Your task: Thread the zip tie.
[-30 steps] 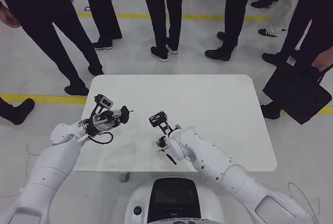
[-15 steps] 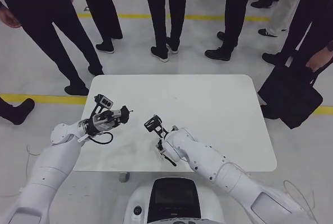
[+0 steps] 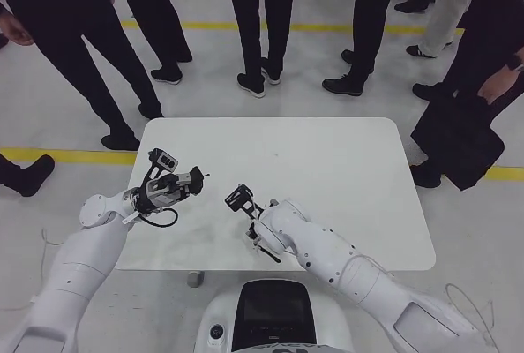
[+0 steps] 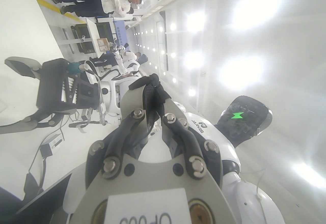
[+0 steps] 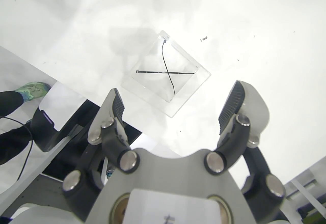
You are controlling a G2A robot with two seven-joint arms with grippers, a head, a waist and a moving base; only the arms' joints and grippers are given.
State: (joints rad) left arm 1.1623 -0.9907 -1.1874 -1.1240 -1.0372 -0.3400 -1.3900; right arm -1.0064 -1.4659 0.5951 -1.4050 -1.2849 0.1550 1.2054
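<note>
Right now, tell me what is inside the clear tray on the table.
A straight zip tie and a curved zip tie lie crossed inside the clear tray. I cannot tell which is on top. Nothing covers them, and the white table shows through the tray's floor.

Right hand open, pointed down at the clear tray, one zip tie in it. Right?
No: the clear tray holds two zip ties, crossed over each other, not one; the right wrist view shows it. The right hand is open and pointed down at the tray.
</note>
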